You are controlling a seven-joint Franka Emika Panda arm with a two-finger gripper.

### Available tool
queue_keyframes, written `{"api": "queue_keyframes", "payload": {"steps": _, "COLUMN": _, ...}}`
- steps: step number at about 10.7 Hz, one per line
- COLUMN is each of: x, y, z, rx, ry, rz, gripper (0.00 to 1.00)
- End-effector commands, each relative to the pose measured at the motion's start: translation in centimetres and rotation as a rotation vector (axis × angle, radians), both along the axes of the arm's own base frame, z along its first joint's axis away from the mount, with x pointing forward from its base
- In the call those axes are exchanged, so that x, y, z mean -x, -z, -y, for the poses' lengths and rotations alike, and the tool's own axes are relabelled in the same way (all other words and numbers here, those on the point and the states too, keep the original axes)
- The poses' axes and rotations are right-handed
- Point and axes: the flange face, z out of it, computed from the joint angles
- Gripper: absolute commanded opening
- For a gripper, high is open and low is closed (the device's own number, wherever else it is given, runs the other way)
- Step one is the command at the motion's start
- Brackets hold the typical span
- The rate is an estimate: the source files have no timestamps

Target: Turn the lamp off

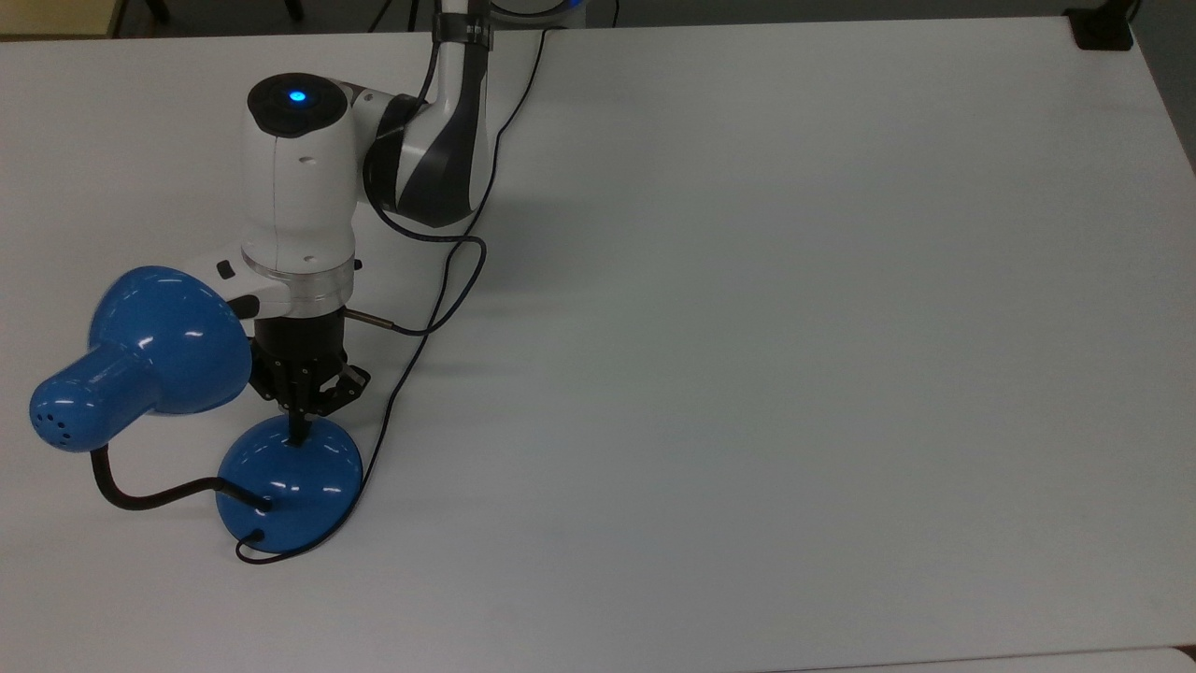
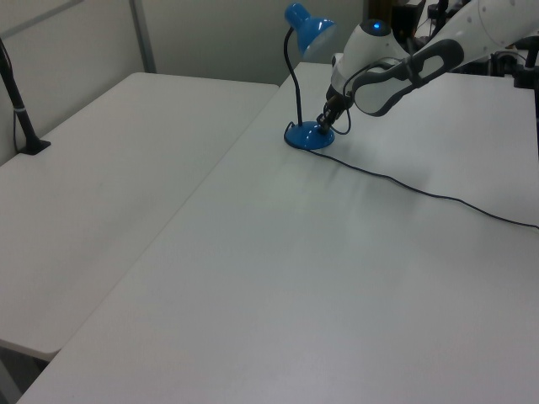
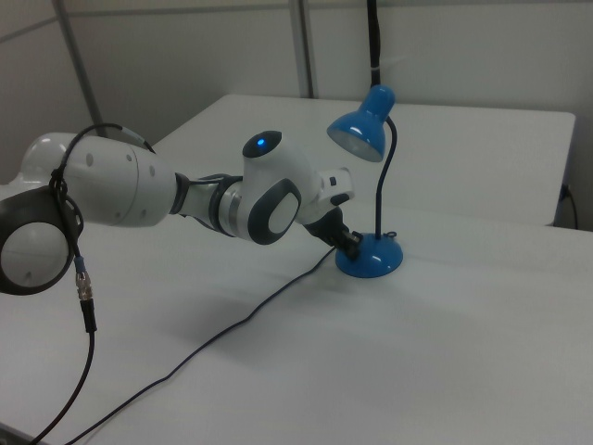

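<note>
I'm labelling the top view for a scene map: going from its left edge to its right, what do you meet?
Lamp shade → black gooseneck → lamp base, with the gripper at its far edge → black clamp at the table's far right corner.

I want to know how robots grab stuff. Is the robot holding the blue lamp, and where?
No, nothing is held. The gripper has its fingers shut together, pressing their tips down on the top of the lamp's round blue base, where the switch would be.
</note>
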Motion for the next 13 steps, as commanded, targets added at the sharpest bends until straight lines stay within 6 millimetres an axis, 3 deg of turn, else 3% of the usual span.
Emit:
{"api": "queue_keyframes", "payload": {"steps": 1, "x": 1.3, "y": 1.9, "z": -0.6, "rx": -0.004, "ry": -0.015, "rz": -0.079, "gripper": 0.0}}
{"api": "queue_keyframes", "payload": {"steps": 5, "x": 4.9, "y": -6.0, "z": -1.0, "rx": -0.081, "ry": 0.019, "rz": -0.219, "gripper": 0.0}}
{"api": "queue_keyframes", "payload": {"steps": 8, "x": 7.4, "y": -11.8, "z": -4.5, "rx": -0.129, "ry": -0.001, "rz": -0.321, "gripper": 0.11}}
{"api": "queue_keyframes", "payload": {"steps": 9, "x": 8.5, "y": -14.3, "z": -5.5, "rx": -0.149, "ry": 0.01, "rz": -0.339, "gripper": 0.21}}
{"api": "queue_keyframes", "payload": {"steps": 10, "x": 9.8, "y": -16.7, "z": -6.4, "rx": -0.164, "ry": 0.004, "rz": -0.365, "gripper": 0.37}}
{"api": "queue_keyframes", "payload": {"steps": 11, "x": 11.0, "y": -19.0, "z": -7.1, "rx": -0.174, "ry": -0.008, "rz": -0.376, "gripper": 0.75}}
{"api": "queue_keyframes", "payload": {"steps": 12, "x": 11.8, "y": -20.7, "z": -7.3, "rx": -0.181, "ry": -0.013, "rz": -0.378, "gripper": 1.0}}
{"api": "queue_keyframes", "payload": {"steps": 13, "x": 12.5, "y": -21.5, "z": -7.2, "rx": -0.185, "ry": -0.023, "rz": -0.395, "gripper": 1.0}}
